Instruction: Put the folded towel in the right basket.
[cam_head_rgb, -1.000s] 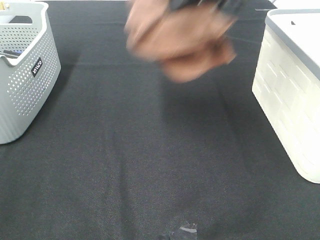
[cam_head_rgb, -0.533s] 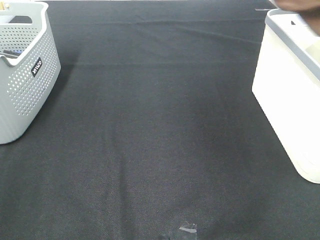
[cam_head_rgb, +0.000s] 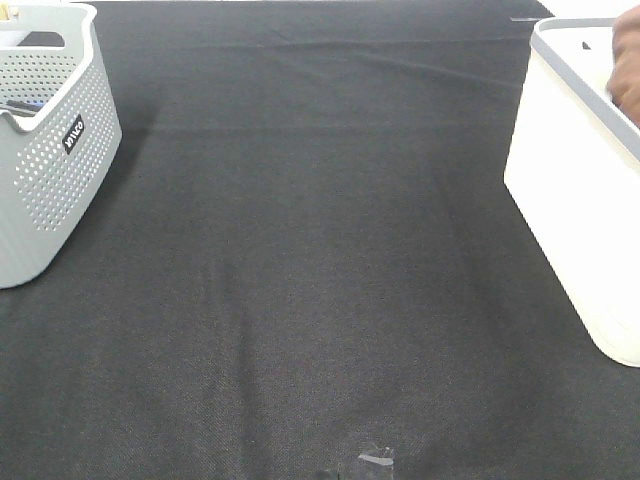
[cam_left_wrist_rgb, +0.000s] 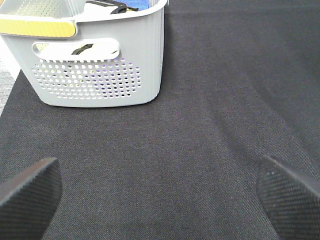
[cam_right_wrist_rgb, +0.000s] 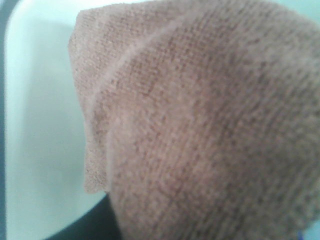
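Note:
The rust-brown folded towel (cam_head_rgb: 628, 62) shows only as a sliver at the right edge of the exterior view, over the open top of the white right basket (cam_head_rgb: 575, 200). In the right wrist view the towel (cam_right_wrist_rgb: 210, 130) fills most of the picture, hanging close to the camera above the basket's white inside (cam_right_wrist_rgb: 40, 125). It hides the right gripper's fingers, and the arm is out of the exterior view. My left gripper (cam_left_wrist_rgb: 160, 200) is open and empty, high over the black cloth, with its fingertips (cam_left_wrist_rgb: 27, 192) wide apart.
A grey perforated basket (cam_head_rgb: 50, 150) with a black label stands at the left edge and holds some items; it also shows in the left wrist view (cam_left_wrist_rgb: 100, 65). Black cloth (cam_head_rgb: 320, 250) covers the table. A scrap of tape (cam_head_rgb: 375, 458) lies at the front edge.
The towel moved from high over the table's middle back to the right, out over the white basket. It now hangs lower at the basket's rim. The left gripper has not visibly moved.

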